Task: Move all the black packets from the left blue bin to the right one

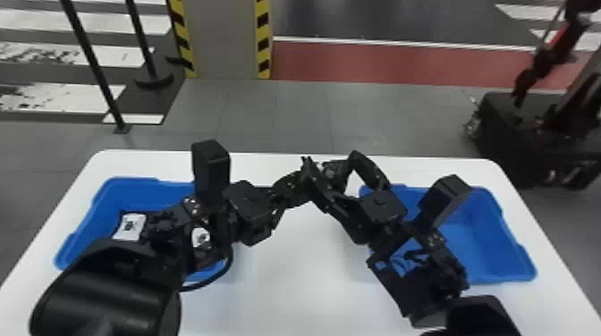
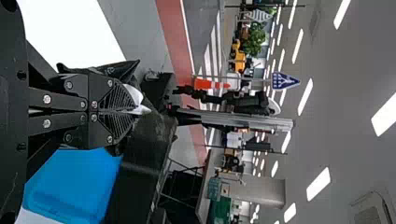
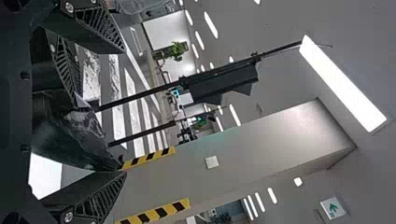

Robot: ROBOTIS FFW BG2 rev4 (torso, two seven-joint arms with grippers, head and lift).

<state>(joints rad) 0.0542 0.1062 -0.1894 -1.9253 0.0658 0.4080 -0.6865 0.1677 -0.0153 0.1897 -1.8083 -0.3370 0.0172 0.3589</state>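
In the head view my left gripper [image 1: 296, 188] and right gripper [image 1: 336, 173] meet above the table between the bins. My left gripper [image 2: 116, 112] is shut on a black packet [image 2: 122, 71] with a white patch, in the left wrist view. In the right wrist view, the fingers of my right gripper [image 3: 122, 112] stand wide apart, with the held packet [image 3: 70, 133] between them but not clamped. More black packets with white labels [image 1: 129, 226] lie in the left blue bin [image 1: 145, 193], partly hidden by the left arm. The right blue bin [image 1: 485, 232] is partly behind the right arm.
Both bins stand on a white table [image 1: 299, 277] with rounded corners. Beyond its far edge are grey floor, a pillar [image 1: 223, 40] with striped edges, black posts at the left and a dark wheeled base [image 1: 527, 134] at the right.
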